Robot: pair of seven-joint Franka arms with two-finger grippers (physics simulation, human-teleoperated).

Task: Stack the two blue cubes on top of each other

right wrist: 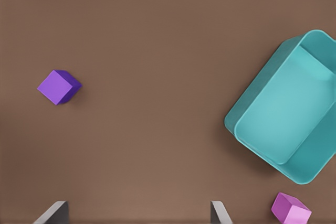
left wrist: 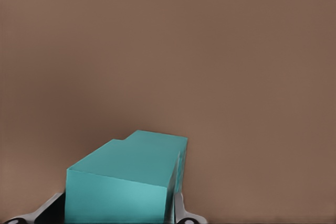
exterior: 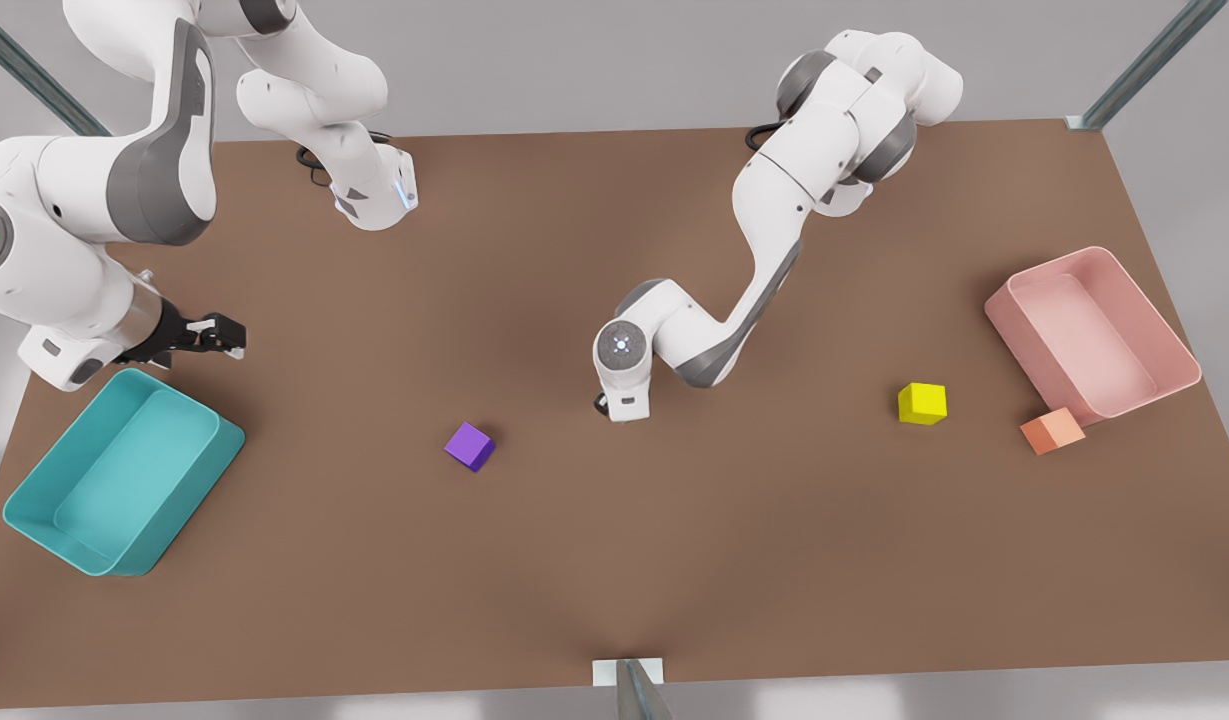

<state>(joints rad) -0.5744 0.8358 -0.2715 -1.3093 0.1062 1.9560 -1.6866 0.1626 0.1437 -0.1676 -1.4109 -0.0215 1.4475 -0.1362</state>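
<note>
Two blue cubes in left wrist view, left tool pinching them, right tool spread by bin

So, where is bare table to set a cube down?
Bare: around the left gripper, the stretch between purple cube and yellow cube. Crowded: teal bin by the right gripper; pink bin with orange cube.
</note>
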